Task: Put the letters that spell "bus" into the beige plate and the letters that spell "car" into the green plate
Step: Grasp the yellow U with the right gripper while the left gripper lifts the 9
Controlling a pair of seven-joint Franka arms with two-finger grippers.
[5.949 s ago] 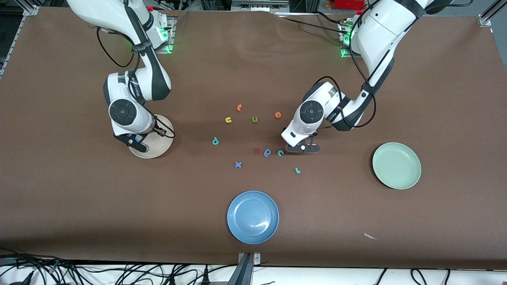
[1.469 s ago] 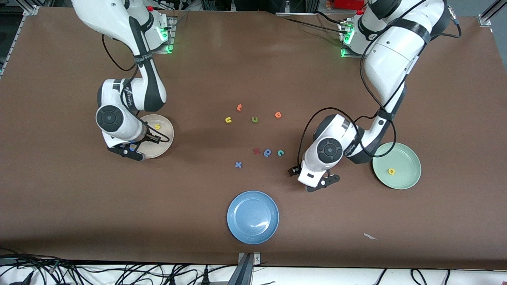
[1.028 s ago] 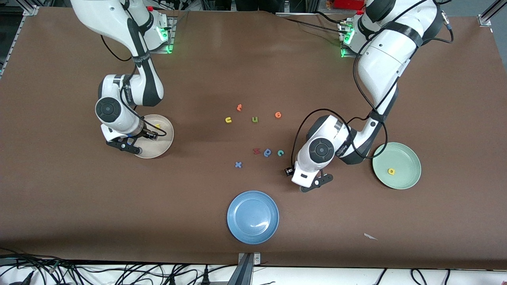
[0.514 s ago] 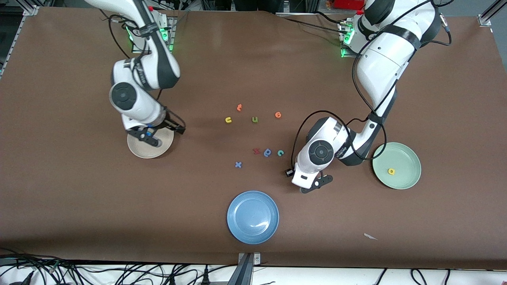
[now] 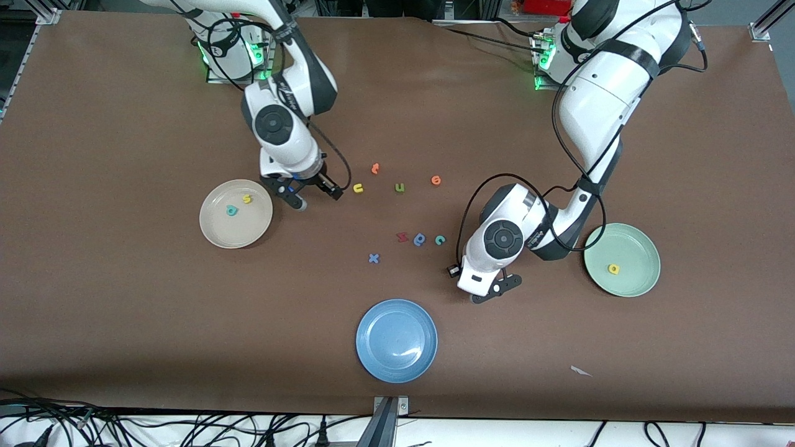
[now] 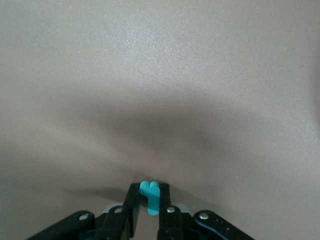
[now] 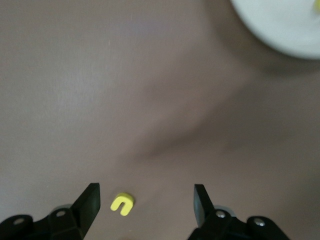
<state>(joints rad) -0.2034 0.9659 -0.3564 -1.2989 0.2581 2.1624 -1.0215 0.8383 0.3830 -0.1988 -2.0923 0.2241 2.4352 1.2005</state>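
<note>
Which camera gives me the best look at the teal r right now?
The left wrist view: the teal r sits pinched in the shut left end effector. In the front view the arm hides it; only the end effector shows. The right wrist view misses it.

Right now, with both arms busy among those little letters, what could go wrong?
1. The left tool is shut on the r only at its very tips; the r might slip out before reaching the green plate.
2. The right tool hangs open over the yellow u, which lies off-centre toward one finger, so closing could nudge it away.
3. The olive u lies beside it, an easy mix-up.
</note>
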